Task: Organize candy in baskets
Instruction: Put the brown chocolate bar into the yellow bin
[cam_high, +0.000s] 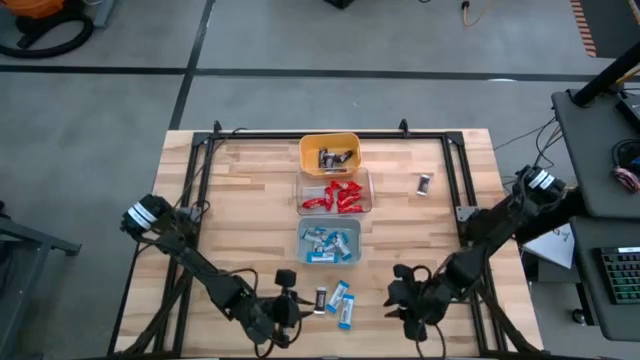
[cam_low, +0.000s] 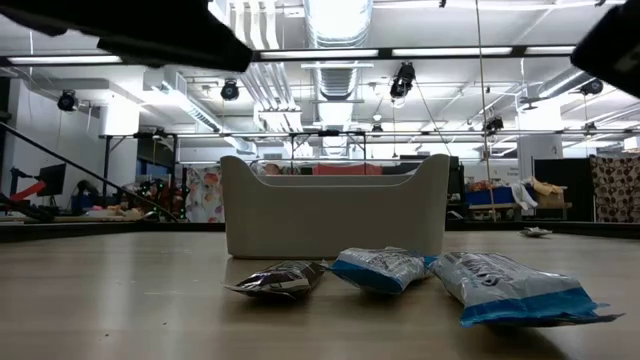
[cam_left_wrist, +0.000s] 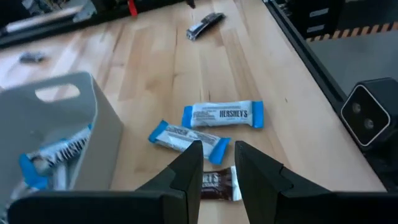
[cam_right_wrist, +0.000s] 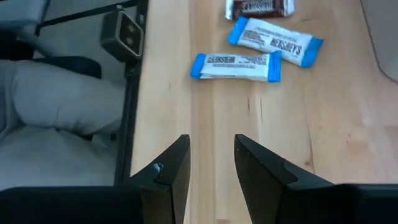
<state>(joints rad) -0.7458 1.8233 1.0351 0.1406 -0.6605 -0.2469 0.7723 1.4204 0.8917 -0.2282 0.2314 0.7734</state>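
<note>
step: sorting loose candy into the baskets; my read is the left arm is lining up on the dark bar (cam_left_wrist: 217, 184) near the worktop's front edge.
baskets: three in a row down the middle of the worktop (cam_high: 250, 190). Yellow basket (cam_high: 329, 153) toward the back edge holds dark bars, clear basket (cam_high: 335, 192) in the middle holds red ones, grey basket (cam_high: 330, 243) nearest the front holds blue-and-white ones.
loose candy: dark bar plus two blue bars (cam_high: 341, 298) lie close together just in front of the grey basket; one more stray dark bar (cam_high: 424, 184) sits alone toward the right edge, beside the clear basket's row.
left gripper (cam_left_wrist: 217, 163): low over the front edge, fingers spread a little, nothing between them, tips still above and to the left of the dark bar.
right gripper (cam_right_wrist: 211, 163): front edge, right of the loose pile, fingers apart with bare wood between them, holding nothing.
how to do it well: come straight down so the fingers close across the bar's short width. The nearest blue bar (cam_left_wrist: 189, 139) lies just beside the dark one, so keep the tips clear of it or it gets dragged along.
target: dark bar belongs in the yellow basket, so lift high enough to clear the grey and clear rims.
risk: thin, slippery wrapper; a shallow pinch may slide off.
</note>
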